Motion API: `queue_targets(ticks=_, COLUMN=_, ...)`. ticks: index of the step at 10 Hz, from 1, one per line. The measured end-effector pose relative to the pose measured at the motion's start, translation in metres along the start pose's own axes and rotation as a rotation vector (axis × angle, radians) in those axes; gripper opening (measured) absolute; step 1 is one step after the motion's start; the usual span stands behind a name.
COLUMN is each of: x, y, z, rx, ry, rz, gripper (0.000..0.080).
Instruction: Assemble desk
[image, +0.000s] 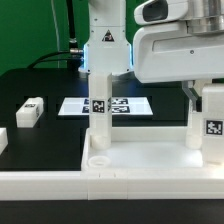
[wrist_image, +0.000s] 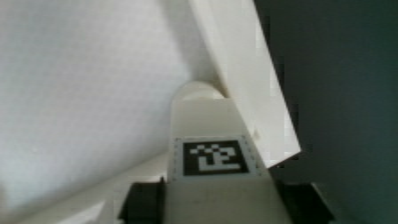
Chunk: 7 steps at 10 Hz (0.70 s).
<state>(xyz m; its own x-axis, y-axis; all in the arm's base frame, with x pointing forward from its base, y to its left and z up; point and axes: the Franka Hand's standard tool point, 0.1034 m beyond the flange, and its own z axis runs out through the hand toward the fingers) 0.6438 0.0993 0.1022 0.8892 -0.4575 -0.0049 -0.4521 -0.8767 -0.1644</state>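
The white desk tabletop (image: 140, 158) lies in the foreground with its raised rim up. One white tagged leg (image: 100, 105) stands upright in its socket at the exterior view's left. A second tagged leg (image: 212, 122) stands upright at the exterior view's right corner. My gripper (image: 203, 95) comes down on this leg from above. In the wrist view the dark fingers (wrist_image: 153, 205) sit on both sides of the tagged leg (wrist_image: 221, 150), closed on it, and the leg stands at the corner of the tabletop (wrist_image: 89, 90) beside its rim. The leg's lower end is hidden.
A loose white tagged leg (image: 30, 112) lies on the black table at the exterior view's left, and another white piece (image: 2, 140) shows at that edge. The marker board (image: 130, 105) lies flat behind the tabletop. The arm's base (image: 100, 45) stands at the back.
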Motion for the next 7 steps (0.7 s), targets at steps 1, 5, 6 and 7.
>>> queue_targets(ticks=1, x=-0.0031, y=-0.0017, z=0.0010, rx=-0.005, ry=0.033, rz=0.190, gripper=0.0291)
queue_targets(ticks=5, x=-0.0016, y=-0.0095, z=0.0038, rx=0.051, ry=-0.004, rz=1.089, gripper=0.0291)
queue_targets(ticks=6, x=-0.0017, y=-0.0089, z=0.0038, rx=0.070, ry=0.004, rz=1.164, gripper=0.0291)
queue_targets(ticks=7, x=-0.0024, y=-0.0091, z=0.0041, rx=0.069, ry=0.005, rz=1.150, gripper=0.0291)
